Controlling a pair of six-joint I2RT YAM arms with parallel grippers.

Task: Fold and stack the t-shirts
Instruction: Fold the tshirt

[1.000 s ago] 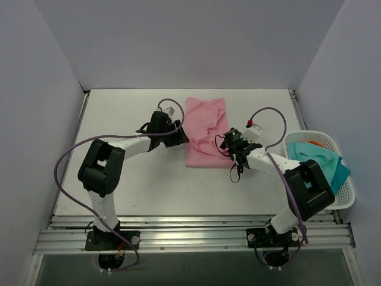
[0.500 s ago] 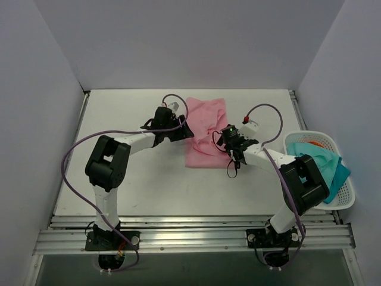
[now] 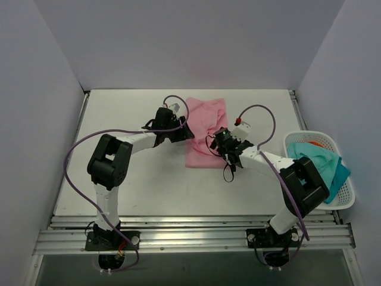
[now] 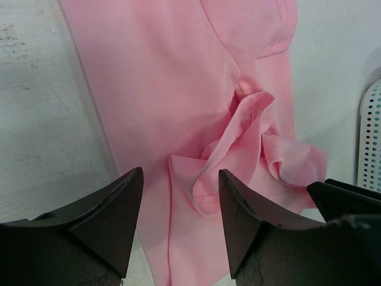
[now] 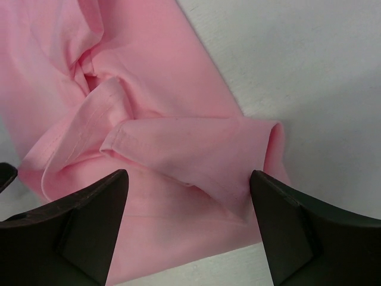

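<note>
A light pink t-shirt (image 3: 205, 113) lies as a long strip at the table's middle back, its near half bunched into loose folds (image 4: 250, 137). My left gripper (image 3: 187, 133) hovers at the strip's left edge, open, and in the left wrist view (image 4: 180, 173) a hemmed fold sits between its fingers without being pinched. My right gripper (image 3: 215, 143) is over the strip's right side, open. In the right wrist view (image 5: 189, 174) a folded-over sleeve (image 5: 196, 146) lies between its spread fingers, and nothing is gripped.
A white slatted basket (image 3: 344, 196) stands at the table's right edge with teal cloth (image 3: 321, 159) and something orange (image 3: 317, 143) in it. Grey walls close in the left, back and right. A metal rail (image 3: 190, 235) runs along the near edge.
My right gripper has slid left from beside the shirt onto its right edge, jaws narrowing a little. My left gripper has shifted slightly toward the shirt's left edge. The shirt lies as before.
</note>
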